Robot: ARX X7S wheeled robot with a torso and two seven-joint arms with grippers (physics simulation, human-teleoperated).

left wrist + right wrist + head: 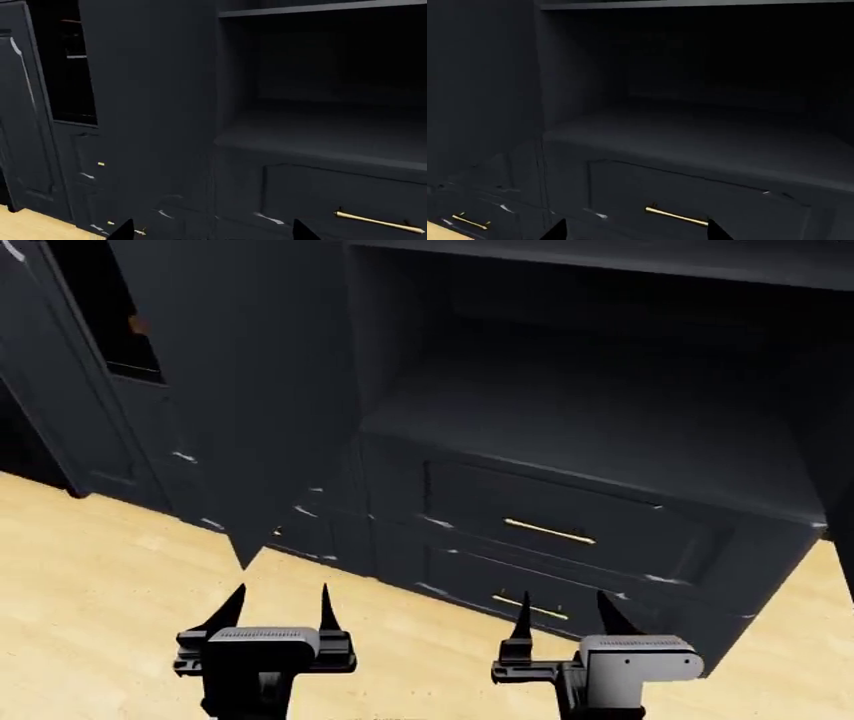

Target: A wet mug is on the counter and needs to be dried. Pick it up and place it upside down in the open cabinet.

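The mug and the counter are out of view in all three views. Ahead stands the open cabinet, a dark charcoal recess with a flat dark shelf and a thin pale edge above it. In the head view my left gripper and right gripper hang low over the floor in front of it, both open and empty. Only the dark fingertips show at the edge of each wrist view, wide apart with nothing between them.
Two dark drawers with brass handles sit under the recess. A tall dark side panel juts out left of it, then a dark window-like opening and a panelled door. Pale wood floor lies below.
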